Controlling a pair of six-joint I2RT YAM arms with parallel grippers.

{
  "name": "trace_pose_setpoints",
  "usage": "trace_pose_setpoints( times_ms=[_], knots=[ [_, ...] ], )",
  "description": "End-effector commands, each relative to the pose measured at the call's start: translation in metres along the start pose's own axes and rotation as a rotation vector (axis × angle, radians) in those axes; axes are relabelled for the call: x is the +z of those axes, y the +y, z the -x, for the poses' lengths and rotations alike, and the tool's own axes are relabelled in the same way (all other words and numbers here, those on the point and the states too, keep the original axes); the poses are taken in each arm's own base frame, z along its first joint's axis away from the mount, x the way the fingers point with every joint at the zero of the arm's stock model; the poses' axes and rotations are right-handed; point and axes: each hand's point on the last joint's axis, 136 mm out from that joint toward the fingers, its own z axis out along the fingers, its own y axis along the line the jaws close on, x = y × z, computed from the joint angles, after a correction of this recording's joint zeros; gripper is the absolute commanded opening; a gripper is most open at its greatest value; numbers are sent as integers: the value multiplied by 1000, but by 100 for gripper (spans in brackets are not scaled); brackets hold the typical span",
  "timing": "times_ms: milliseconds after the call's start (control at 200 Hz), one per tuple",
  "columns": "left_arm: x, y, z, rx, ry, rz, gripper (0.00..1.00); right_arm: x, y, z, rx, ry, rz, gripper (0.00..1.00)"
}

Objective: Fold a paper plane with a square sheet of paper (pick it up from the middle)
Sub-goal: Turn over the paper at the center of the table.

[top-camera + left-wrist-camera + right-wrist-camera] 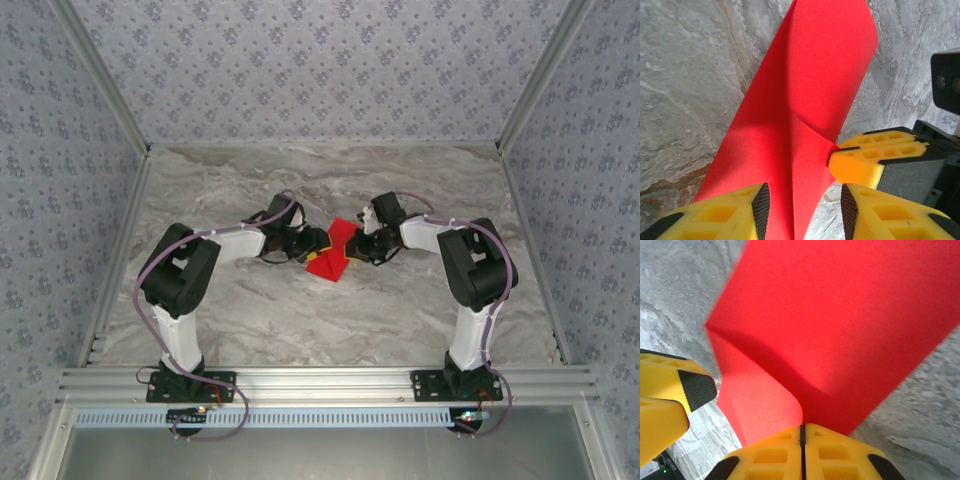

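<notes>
Red paper [330,262] between inward-angled arms [232,244]

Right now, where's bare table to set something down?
Free: the table strip along the back wall, and the near strip between the arms' bases. Crowded: centre, where left gripper and right gripper meet at the red paper.

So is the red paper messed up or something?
Nothing looks torn. The red paper just isn't flat: it bends up in a loose fold, pinched at one edge by the right gripper, and passes between the left gripper's open jaws.
</notes>
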Motion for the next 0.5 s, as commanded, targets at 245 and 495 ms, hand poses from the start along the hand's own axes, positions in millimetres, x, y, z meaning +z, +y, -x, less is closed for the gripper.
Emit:
trace_pose_setpoints(
  times_ms=[245,495],
  knots=[
    [14,-12,-1,9,59,-70,45,-11,5,6,27,-39,36,13],
    [18,-20,1,42,71,-103,34,-16,4,8,36,-57,32,19]
  ],
)
